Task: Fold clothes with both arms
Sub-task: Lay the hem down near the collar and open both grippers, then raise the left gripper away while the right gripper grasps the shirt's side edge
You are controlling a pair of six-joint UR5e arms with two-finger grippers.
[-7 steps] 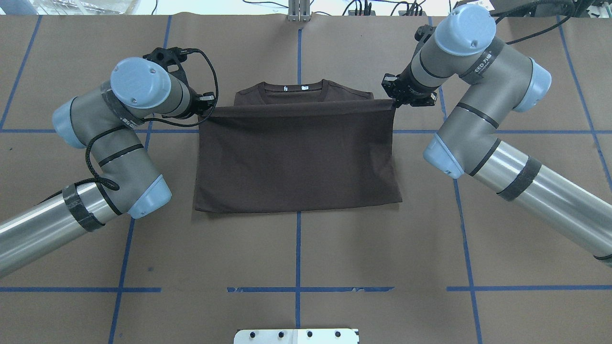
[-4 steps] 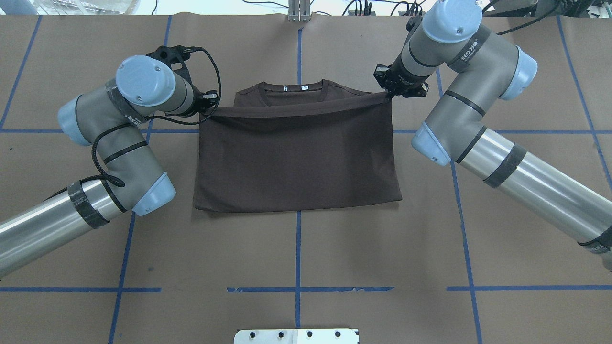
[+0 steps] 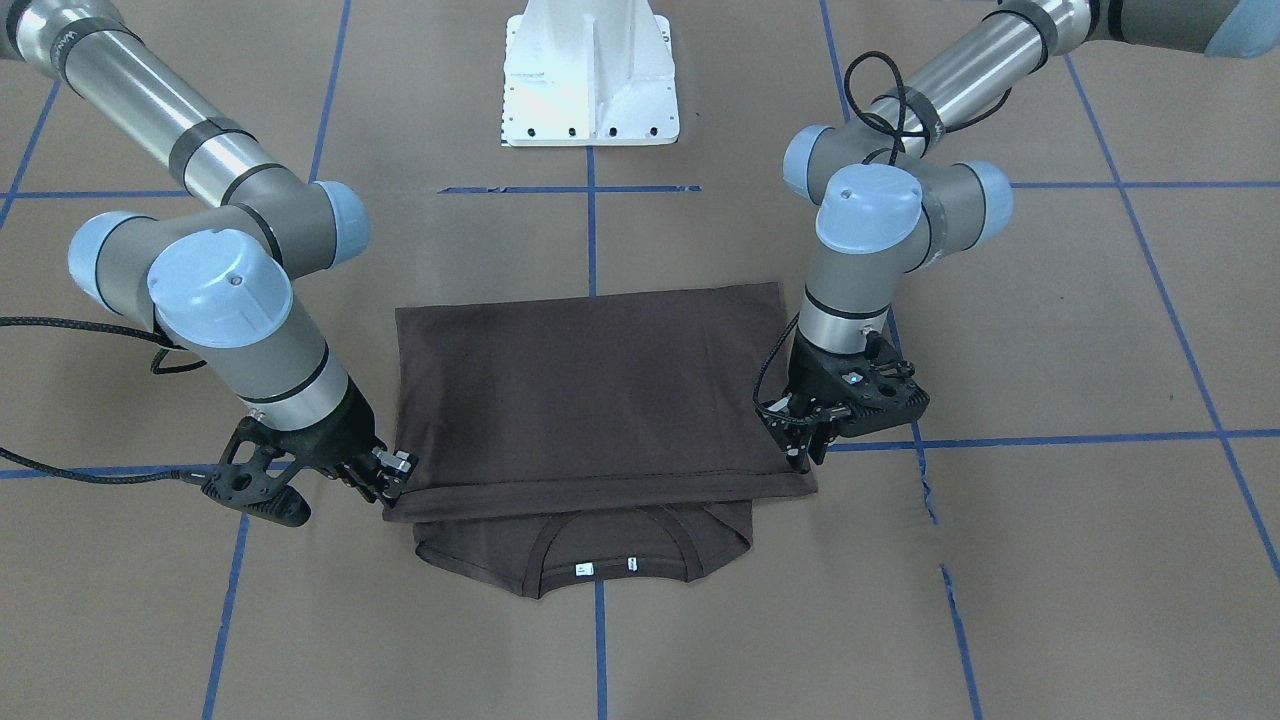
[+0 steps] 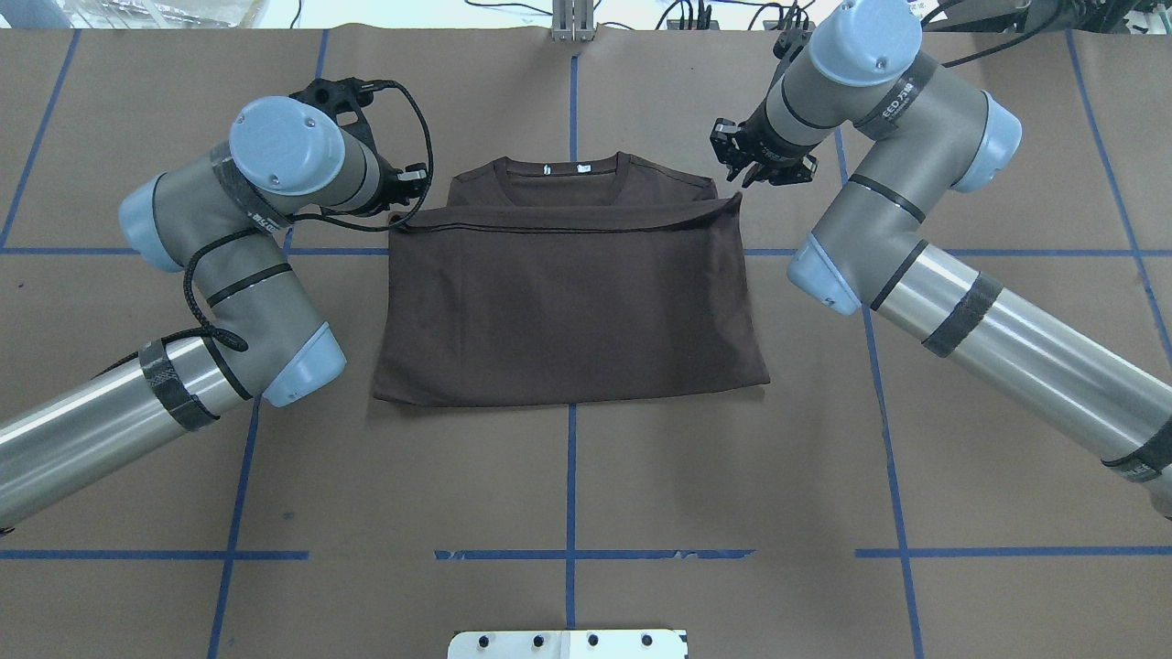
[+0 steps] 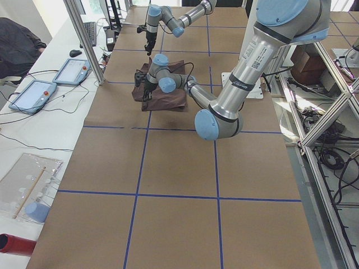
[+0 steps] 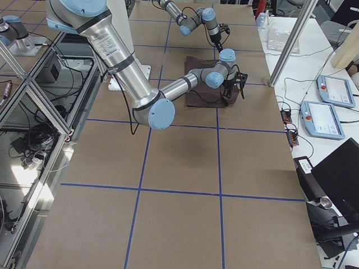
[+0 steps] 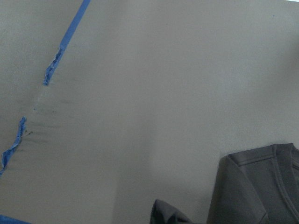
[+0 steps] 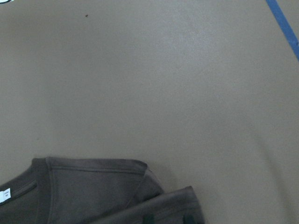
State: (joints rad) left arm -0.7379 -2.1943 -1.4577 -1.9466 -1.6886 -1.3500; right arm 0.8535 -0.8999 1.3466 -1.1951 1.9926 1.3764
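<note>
The brown paper-covered table [image 4: 586,476] with blue tape lines carries the grey jointed left arm [image 4: 229,275] and right arm [image 4: 916,247] either side of the dark brown short-sleeved T-shirt [image 4: 568,311]. The shirt lies flat at centre, its hem [image 4: 568,222] folded up just short of the ribbed collar [image 4: 563,174]. The right claw [image 4: 743,174] hovers spread and empty beside its corner. Whether the left claw [image 3: 800,450] grips anything I cannot tell. Both should lift straight up so the hem isn't dragged.

Probably a robotics lab; teach pendants [image 6: 334,91], aluminium framing [image 5: 84,40], tape-gridded table [image 4: 732,476].
</note>
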